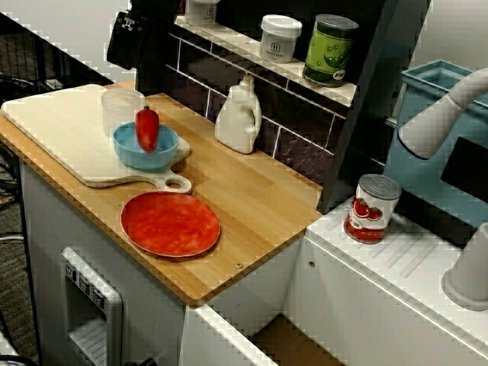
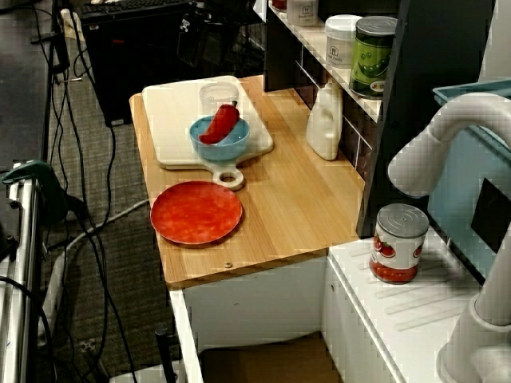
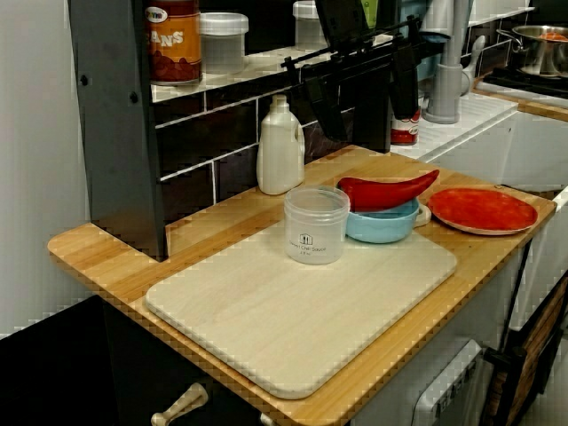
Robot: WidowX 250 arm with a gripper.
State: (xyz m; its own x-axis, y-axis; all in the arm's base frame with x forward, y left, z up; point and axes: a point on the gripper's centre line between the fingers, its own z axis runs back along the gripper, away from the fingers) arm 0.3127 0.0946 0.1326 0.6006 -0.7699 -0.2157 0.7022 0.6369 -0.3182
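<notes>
The black claw (image 3: 364, 106) hung raised over the back of the counter. Its two fingers (image 3: 324, 111) were spread wide apart on their crossbar and gripped nothing. Below it, and a little toward the counter's front edge as seen from the counter's end, lay the long glossy red chilli pepper (image 3: 386, 191). The pepper rested across the rim of a shallow round light-blue bowl (image 3: 383, 226). In that view its long axis ran nearly level and roughly in line with the gap between the fingers, with the tapered tip on the far side. From over the sink the pepper looked foreshortened, so its exact heading could not be told. Just beside the bowl, on the side away from the sink, an upright clear plastic tub (image 3: 317, 224) stood; whether it touched the bowl could not be told. Both sat on a pale rectangular cutting board (image 3: 266, 311). Behind and beside the claw, against the dark tiled wall, stood a white plastic bottle (image 3: 280, 146). Beyond the bowl, toward the sink, a flat round red plate (image 3: 484, 210) lay on the wooden counter (image 3: 106, 257). Farthest off, a red-labelled tomato can (image 1: 371, 208) stood on the white drainboard.
</notes>
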